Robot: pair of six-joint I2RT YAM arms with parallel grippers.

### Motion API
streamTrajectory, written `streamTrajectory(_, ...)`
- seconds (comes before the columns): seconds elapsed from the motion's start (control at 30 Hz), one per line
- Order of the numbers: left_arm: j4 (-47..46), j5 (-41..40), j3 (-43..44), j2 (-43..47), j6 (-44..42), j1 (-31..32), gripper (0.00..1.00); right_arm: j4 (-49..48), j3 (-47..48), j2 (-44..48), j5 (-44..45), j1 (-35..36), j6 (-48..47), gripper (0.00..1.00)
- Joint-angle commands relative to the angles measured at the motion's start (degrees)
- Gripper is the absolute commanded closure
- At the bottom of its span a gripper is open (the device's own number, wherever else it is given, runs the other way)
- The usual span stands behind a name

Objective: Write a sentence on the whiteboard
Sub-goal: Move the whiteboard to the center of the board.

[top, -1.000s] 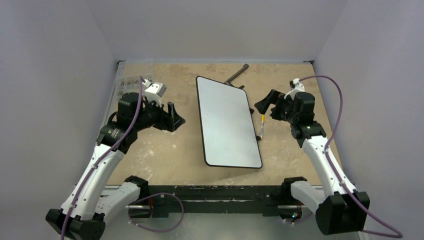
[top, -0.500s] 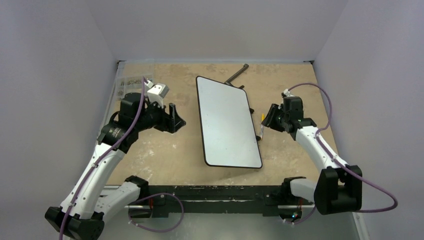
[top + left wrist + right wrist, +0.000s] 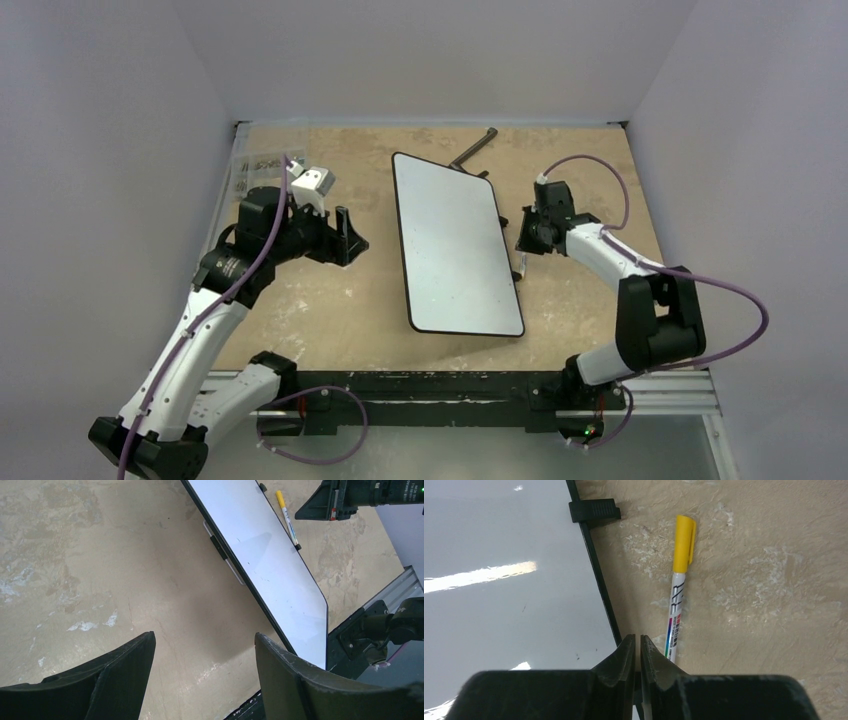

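Right wrist view, right hand (image 3: 637, 640) pressed together beside yellow-capped pen (image 3: 677, 605), glossy black-rimmed whiteboard (image 3: 499, 615), left hand (image 3: 203, 639) apart

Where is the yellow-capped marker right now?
In the right wrist view, the marker lies flat on the table, just off the whiteboard's right edge. It lies beside the shut right gripper, which is not holding it.

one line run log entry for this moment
whiteboard blank | pen capped, on table beside board | right gripper shut, pen outside jaws | left gripper open, empty
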State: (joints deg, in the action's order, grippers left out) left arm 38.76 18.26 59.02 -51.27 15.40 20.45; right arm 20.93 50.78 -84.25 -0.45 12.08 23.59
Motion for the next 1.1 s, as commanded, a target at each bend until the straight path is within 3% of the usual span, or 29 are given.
streamTrajectory(0.0, -0.6, -0.6, 2.6, 1.0, -0.8, 0.4, 0.28, -2.3, 2.1, -3.1, 2.4, 0.8, -1.4, 0.94)
streamTrajectory(0.47, -0.6, -1.0, 2.7, 1.9, -0.8, 0.4, 0.28, -5.1, -0.6, -7.7, -0.7, 7.7, 1.0, 1.00)
streamTrajectory(1.07, 0.5, -4.7, 3.3, 3.2, -1.4, 0.4, 0.28, -8.1, 0.8, -10.3, -6.6, 20.5, 8.7, 1.00)
